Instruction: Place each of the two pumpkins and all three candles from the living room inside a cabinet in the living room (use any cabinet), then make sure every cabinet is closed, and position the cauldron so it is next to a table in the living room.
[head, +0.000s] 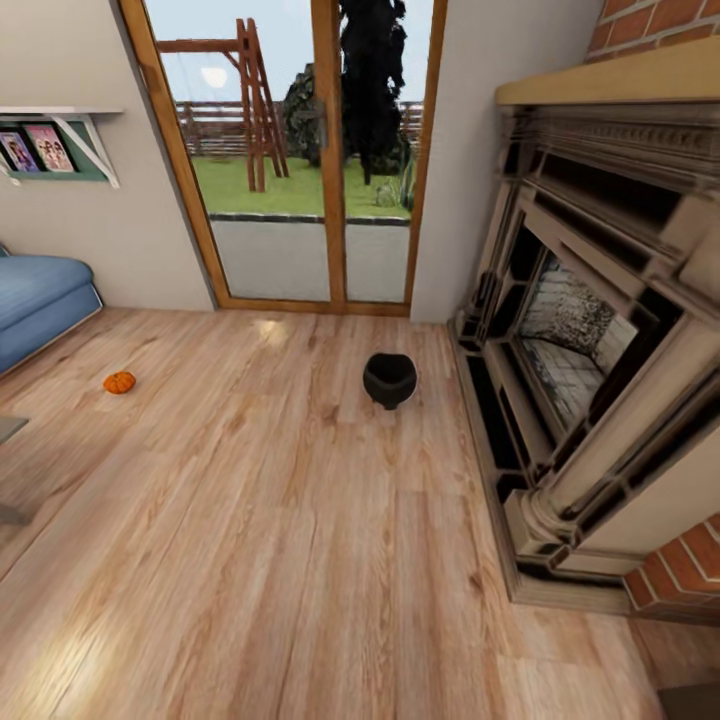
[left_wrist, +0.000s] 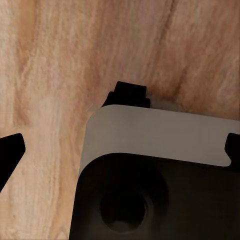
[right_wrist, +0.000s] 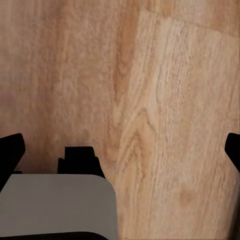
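Black cauldron (head: 389, 379) upright on wood floor (head: 300, 520), at 12 o'clock, near fireplace (head: 590, 340) at 3 o'clock. One pumpkin (head: 119, 382) on the floor at 10 o'clock, near blue sofa (head: 35, 300). Left gripper (left_wrist: 120, 150) and right gripper (right_wrist: 122, 150): spread wide over bare floor, nothing held.

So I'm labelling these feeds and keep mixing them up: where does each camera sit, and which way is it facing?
Head view: on the robot's head, looking forward and down across the wooden floor at the cauldron, one pumpkin, the glass door and the fireplace.
Left wrist view: on the left arm, aimed down at floor planks; fingertips at both edges, robot base below.
Right wrist view: on the right arm, also aimed down; fingertips wide apart, base corner.
Shared: the floor, and the base in both wrist views.
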